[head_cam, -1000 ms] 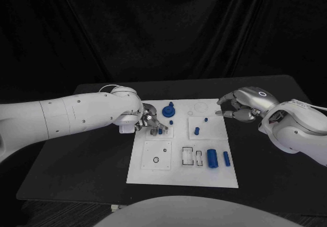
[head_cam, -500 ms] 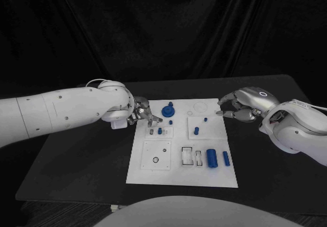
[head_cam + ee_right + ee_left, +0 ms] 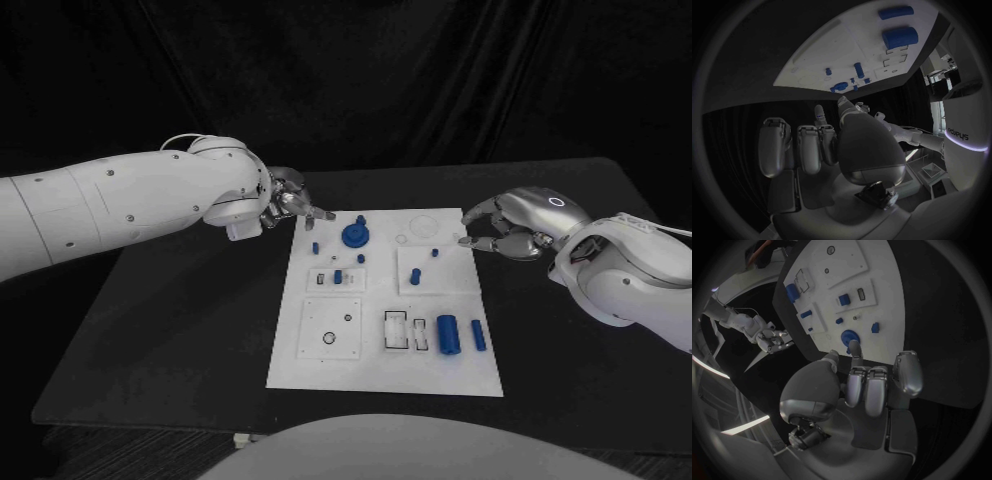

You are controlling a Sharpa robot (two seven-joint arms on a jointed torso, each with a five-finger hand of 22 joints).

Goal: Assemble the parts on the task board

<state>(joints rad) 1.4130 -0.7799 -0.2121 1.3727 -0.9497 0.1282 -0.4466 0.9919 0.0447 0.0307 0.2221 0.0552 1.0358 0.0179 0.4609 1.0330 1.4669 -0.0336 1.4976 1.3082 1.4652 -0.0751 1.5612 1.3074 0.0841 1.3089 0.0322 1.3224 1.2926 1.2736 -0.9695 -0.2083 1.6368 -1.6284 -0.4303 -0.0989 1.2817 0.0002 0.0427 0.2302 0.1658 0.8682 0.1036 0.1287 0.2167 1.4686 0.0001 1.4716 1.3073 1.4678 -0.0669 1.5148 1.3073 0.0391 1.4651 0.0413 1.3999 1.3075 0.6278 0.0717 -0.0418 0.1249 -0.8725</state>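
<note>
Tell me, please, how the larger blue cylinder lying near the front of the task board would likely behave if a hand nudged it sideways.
The larger blue cylinder lies on its side on the flat task board, so it would probably roll. It looks rigid and smooth, perhaps slippery, and might bump the thinner blue cylinder beside it.

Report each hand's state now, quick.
Left hand: holds nothing, fingers apart, off the task board's far left corner.
Right hand: fingers curled in, nothing visible in them, by the board's right edge.
</note>
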